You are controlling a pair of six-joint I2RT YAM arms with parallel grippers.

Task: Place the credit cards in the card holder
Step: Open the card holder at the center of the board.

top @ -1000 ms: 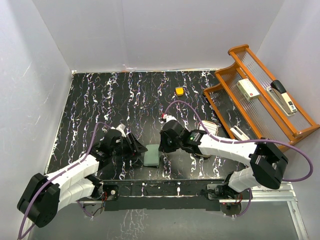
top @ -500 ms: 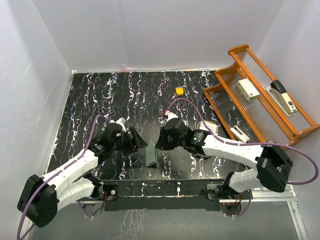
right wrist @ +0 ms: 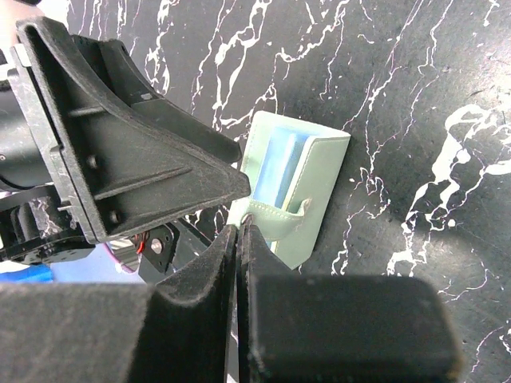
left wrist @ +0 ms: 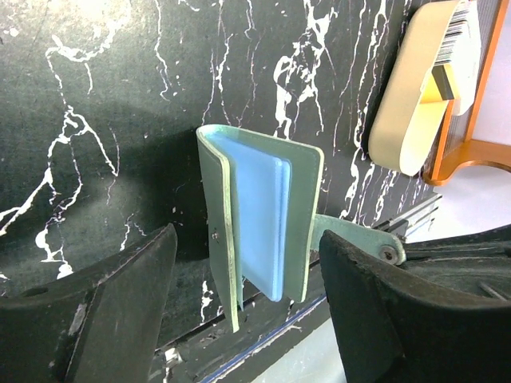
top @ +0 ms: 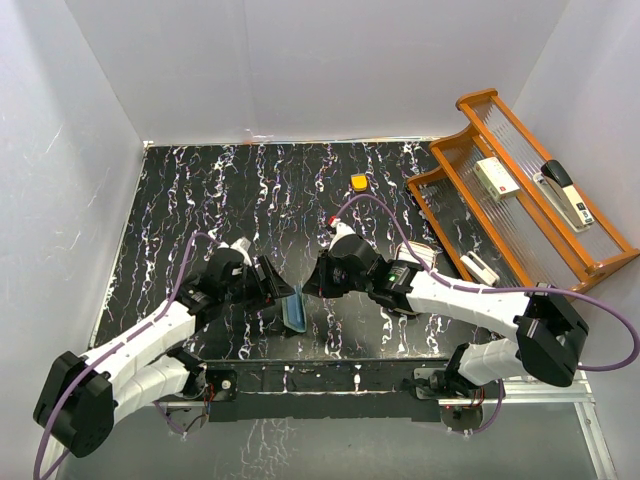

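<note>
R gripper pinches card holder's snap tab to prop it open; L gripper gapes wide astride it, prob. steadying.

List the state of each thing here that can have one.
Pale sage-green bifold card holder: up on edge, partly open, blue pockets showing.
Left gripper: open, fingers either side of the holder, not gripping.
Right gripper: shut on the holder's snap tab.
Credit cards: in the tan oval dish, none seen in the holder.
</note>
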